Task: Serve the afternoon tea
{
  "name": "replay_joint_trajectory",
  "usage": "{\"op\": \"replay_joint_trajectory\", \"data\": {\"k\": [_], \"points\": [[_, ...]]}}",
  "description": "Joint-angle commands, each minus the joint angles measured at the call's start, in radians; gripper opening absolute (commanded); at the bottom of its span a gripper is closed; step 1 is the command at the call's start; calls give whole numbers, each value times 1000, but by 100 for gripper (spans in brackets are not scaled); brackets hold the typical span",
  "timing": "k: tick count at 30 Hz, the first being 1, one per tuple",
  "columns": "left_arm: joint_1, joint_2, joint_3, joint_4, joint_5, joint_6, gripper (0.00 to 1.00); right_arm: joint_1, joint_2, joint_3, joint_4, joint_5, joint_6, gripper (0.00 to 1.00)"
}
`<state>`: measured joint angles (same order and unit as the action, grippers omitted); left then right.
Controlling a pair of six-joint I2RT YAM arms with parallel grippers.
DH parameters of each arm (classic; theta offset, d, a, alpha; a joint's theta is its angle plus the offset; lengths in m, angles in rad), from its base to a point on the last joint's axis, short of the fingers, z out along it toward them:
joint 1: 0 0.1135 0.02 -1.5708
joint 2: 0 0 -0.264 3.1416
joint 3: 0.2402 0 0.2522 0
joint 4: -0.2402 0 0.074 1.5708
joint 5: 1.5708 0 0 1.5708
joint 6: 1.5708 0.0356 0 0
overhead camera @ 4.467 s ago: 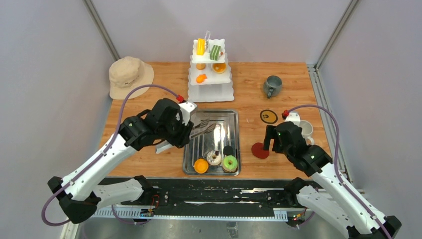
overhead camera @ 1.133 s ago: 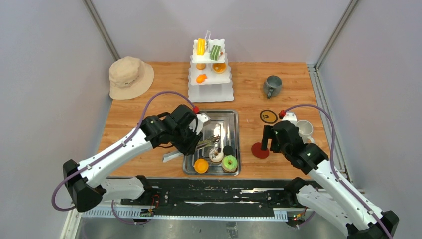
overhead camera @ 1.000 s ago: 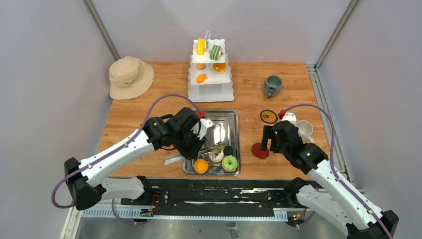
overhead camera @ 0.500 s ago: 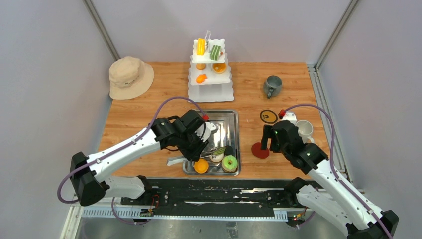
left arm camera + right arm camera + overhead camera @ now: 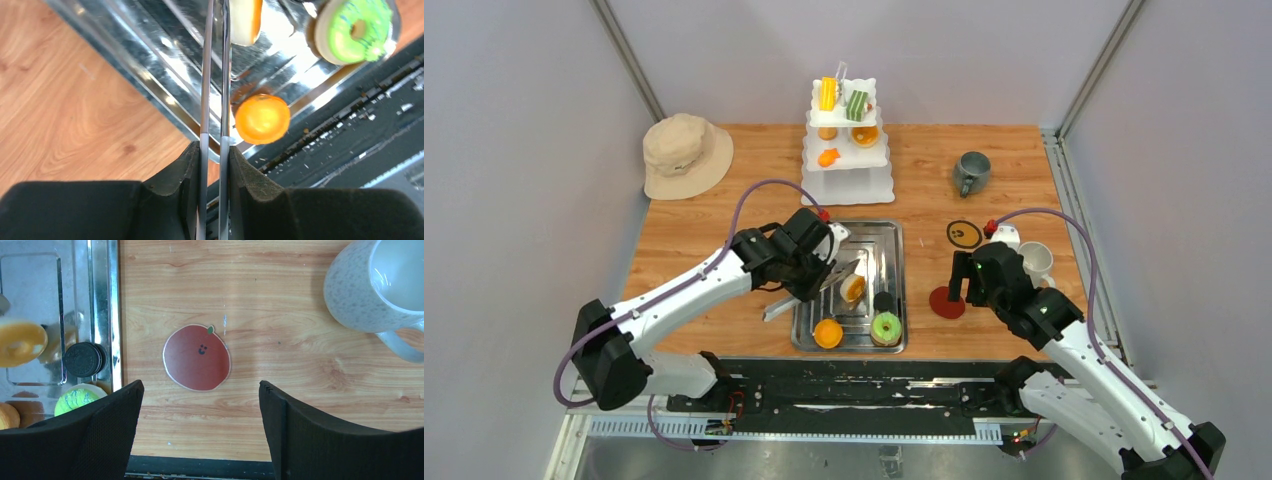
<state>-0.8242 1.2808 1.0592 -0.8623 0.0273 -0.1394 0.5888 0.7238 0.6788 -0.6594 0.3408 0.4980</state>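
the left claw [image 5: 214, 150] is squeezed nearly closed on the two arms of a pair of metal tongs [image 5: 206, 75], which run straight out ahead of its fingers. at the tongs' far tips, well ahead of the claw, a glazed donut [image 5: 854, 289] is pinched on edge and looks lifted off the floor of the steel tray [image 5: 879, 238]. under the tongs and just to one side lies an orange pastry [image 5: 262, 119]. a green donut [image 5: 356, 30] lies further out beyond it. both are in the tray.

the right claw [image 5: 200, 387] hangs wide apart with nothing in it, directly above a red coaster [image 5: 196, 357] on the counter. the white mug [image 5: 370, 285] stands ahead of it and to its right, apart from the coaster. a black cookie [image 5: 84, 360] lies in the tray off to its left.

the step in hand reads as moving the donut a little way within the tray. the next move calls for a steady squeeze, since the donut is only nipped by thin metal tips and could slip. it then needs setting back down on the tray floor before the tongs ease apart.
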Motion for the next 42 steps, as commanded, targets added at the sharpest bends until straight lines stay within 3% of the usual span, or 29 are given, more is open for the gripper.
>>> {"op": "replay_joint_trajectory", "data": {"k": [1, 7, 12, 20, 33, 42], "points": [[34, -41, 3, 33, -65, -25, 21, 7, -5, -4, -2, 16, -6, 84], [36, -95, 13, 31, -57, -35, 23, 7, -2, -5, 0, 16, -4, 84], [37, -108, 40, 0, -169, -55, 24, 6, 12, -3, 5, 9, -3, 84], [37, -111, 28, -23, -103, -62, 24, 7, 3, -7, 5, 9, -3, 84], [37, -98, 5, -162, -181, -147, 23, 6, 20, -8, 14, 4, -6, 84], [37, -86, -12, -170, -34, -111, 22, 7, 23, -12, 22, -1, -6, 84]]}}
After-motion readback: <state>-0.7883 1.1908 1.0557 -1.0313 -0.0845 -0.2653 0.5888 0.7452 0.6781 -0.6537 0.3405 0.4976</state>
